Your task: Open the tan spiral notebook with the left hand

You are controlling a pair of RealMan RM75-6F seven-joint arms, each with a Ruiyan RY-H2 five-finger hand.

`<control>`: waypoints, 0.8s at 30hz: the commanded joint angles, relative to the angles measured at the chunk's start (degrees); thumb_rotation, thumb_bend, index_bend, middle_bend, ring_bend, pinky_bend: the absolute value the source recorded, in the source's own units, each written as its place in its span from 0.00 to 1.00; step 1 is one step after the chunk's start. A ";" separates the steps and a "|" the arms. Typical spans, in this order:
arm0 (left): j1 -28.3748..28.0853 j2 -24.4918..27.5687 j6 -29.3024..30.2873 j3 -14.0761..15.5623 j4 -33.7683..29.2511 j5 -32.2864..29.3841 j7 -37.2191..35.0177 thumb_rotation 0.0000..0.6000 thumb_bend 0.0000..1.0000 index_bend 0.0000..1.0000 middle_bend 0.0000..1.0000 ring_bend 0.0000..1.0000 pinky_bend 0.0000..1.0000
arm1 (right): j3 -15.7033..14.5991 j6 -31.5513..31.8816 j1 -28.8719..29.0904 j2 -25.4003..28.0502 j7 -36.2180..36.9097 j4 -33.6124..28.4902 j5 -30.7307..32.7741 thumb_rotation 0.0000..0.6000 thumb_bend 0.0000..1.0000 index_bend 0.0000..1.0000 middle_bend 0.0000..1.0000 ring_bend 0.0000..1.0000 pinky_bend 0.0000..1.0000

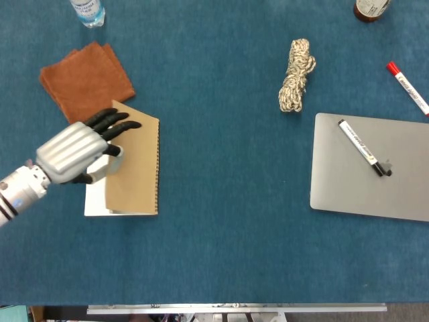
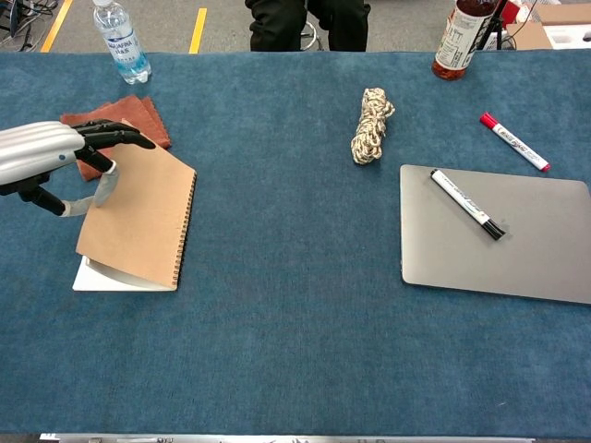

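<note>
L hand (image 1: 75,151) at desk's (image 1: 221,248) left edge, fingers over notebook's (image 1: 134,168) tan cover, thumb under it: holding cover, lifted at free edge, white page showing beneath. Notebook w/ spiral on right side, just below brown cloth (image 1: 86,82). Bottle (image 1: 88,11) at far top left. Rope bundle (image 1: 296,74) centre-right. Laptop (image 1: 372,168) right, closed, black marker (image 1: 360,147) on lid. Red marker (image 1: 407,88) far right. R hand not seen.
</note>
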 commanded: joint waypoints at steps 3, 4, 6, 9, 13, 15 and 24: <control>-2.96 1.84 -3.71 -1.63 -7.03 -0.19 2.49 1.00 0.20 0.65 0.10 0.00 0.00 | -0.01 0.38 -0.27 0.11 0.29 0.16 0.07 1.00 0.12 0.32 0.32 0.21 0.29; -3.40 2.03 -4.35 -1.82 -8.12 -0.25 2.88 1.00 0.21 0.65 0.10 0.00 0.00 | -0.02 0.46 -0.34 0.11 0.36 0.22 0.07 1.00 0.12 0.32 0.32 0.21 0.29; -4.32 2.37 -6.07 -2.32 -10.70 -0.74 3.81 1.00 0.21 0.65 0.10 0.00 0.00 | -0.08 0.62 -0.49 0.09 0.58 0.38 0.09 1.00 0.12 0.32 0.32 0.21 0.29; -5.70 2.79 -8.94 -3.20 -14.17 -1.89 5.46 1.00 0.20 0.64 0.10 0.00 0.00 | -0.14 0.95 -0.76 0.03 0.93 0.68 0.10 1.00 0.12 0.32 0.32 0.21 0.29; -7.12 2.54 -12.05 -4.59 -17.28 -3.47 8.41 1.00 0.20 0.63 0.10 0.00 0.00 | -0.22 1.35 -1.17 -0.04 1.51 1.19 0.26 1.00 0.12 0.32 0.32 0.21 0.29; -7.70 2.06 -13.75 -5.24 -18.67 -4.58 9.85 1.00 0.20 0.63 0.10 0.00 0.00 | -0.25 1.62 -1.41 -0.08 1.87 1.47 0.33 1.00 0.12 0.32 0.32 0.21 0.29; -9.56 0.09 -21.37 -7.29 -24.98 -11.14 15.03 1.00 0.20 0.61 0.10 0.00 0.00 | -0.36 2.15 -2.12 -0.20 3.12 2.65 0.62 1.00 0.12 0.32 0.32 0.21 0.29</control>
